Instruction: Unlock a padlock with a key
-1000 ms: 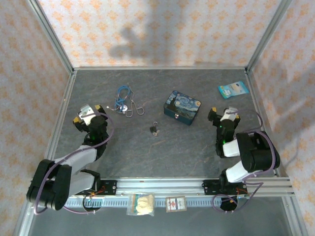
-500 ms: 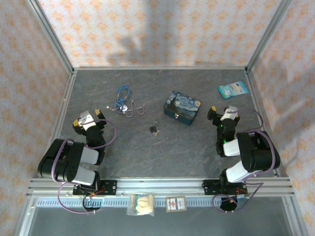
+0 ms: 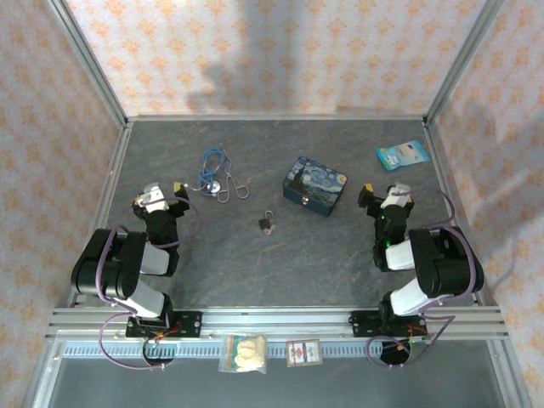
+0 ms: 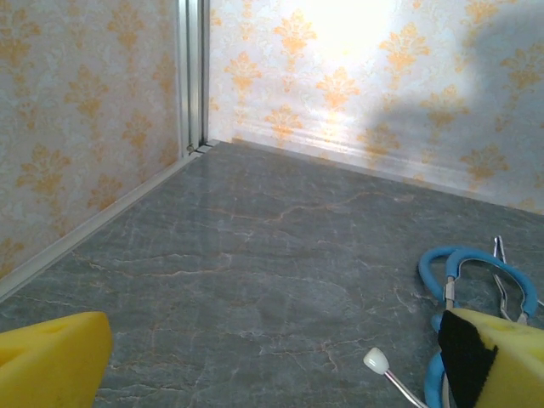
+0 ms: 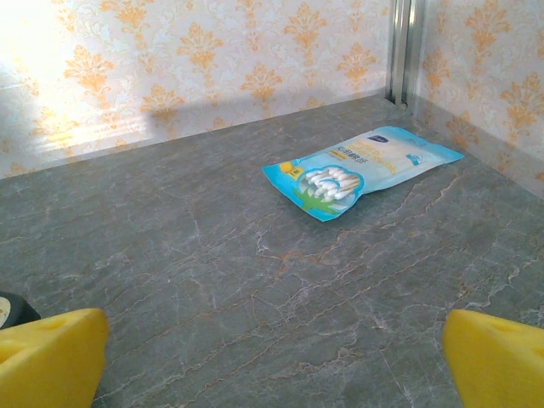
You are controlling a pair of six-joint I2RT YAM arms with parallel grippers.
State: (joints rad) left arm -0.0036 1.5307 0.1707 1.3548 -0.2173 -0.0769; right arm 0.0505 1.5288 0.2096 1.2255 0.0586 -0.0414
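Logged left pincer [image 3: 158, 194] spread wide, empty, low over worktop [image 3: 255, 263] at left side, near blue cord bundle [image 3: 211, 172]. Logged right pincer [image 3: 388, 195] spread wide, empty, at right side, facing cotton-swab pouch [image 3: 402, 155]. Found padlock [image 3: 268, 223] lying on worktop near centre, between pincers, well apart from both, near painted blue box [image 3: 314, 186]. Noted scissors-like metal tool beside cord bundle.

Bright, even light fills the overhead view. Beyond the blue box [image 3: 314, 185], soft grey shadows smudge the back wall [image 3: 280, 59]. Both wrist views show washed-out glare on that wall, and the yellow fingers [image 4: 51, 357] look slightly blurred close up.
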